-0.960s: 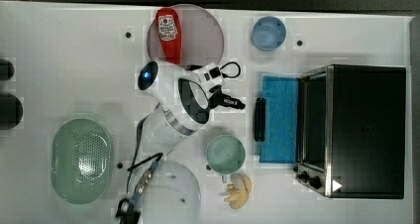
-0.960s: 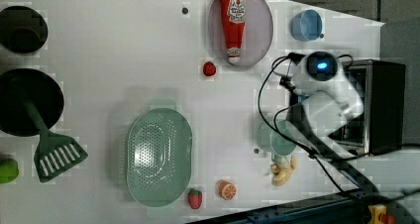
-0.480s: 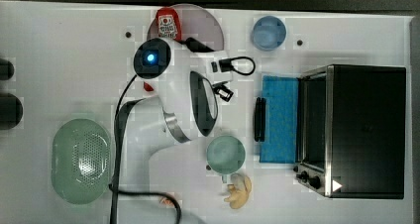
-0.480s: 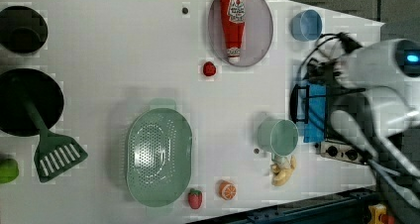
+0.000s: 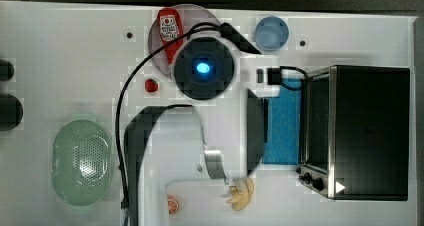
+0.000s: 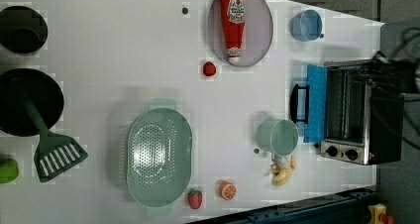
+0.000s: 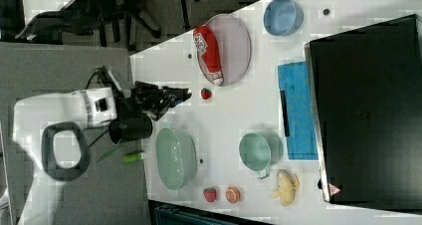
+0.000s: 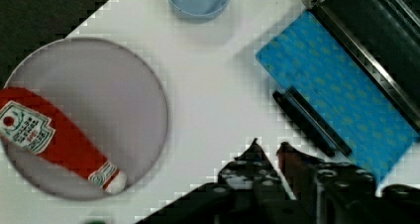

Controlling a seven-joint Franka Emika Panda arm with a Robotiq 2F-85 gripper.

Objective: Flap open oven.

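**White table, oven door down, arm pulled clear**

White tabletop (image 5: pixel 75 61) runs across all the outside views, strewn with kitchen bits, and the oven (image 5: pixel 370 131) stands at the top view's right edge. Its blue-tinted door (image 5: pixel 282 131) lies flat on the table, with the dark bar handle (image 6: pixel 298 103) at the far edge, towards the mug (image 6: pixel 277 136).

A second ago the gripper sat close beside that handle, with the door already down. Since then the arm (image 5: pixel 202 68) has lifted and swung back: its lit joint now looms large in the top view, and the gripper (image 8: pixel 270 147) hangs well clear of the handle, above bare table between the door and the grey plate (image 8: pixel 143 90). Its jaws stand only slightly apart and hold nothing.

By my reading, the flap-open is done and this is the retreat. Nothing remains except parking the arm.

As for writing, the red ketchup bottle (image 6: pixel 233 23) on the plate carries a white label with a red mark, but the lettering is too small to read. A red warning triangle (image 7: pixel 332 189) sits at the oven's front corner, near the two black knobs (image 6: pixel 341 153). I can make out no brand name on the oven.
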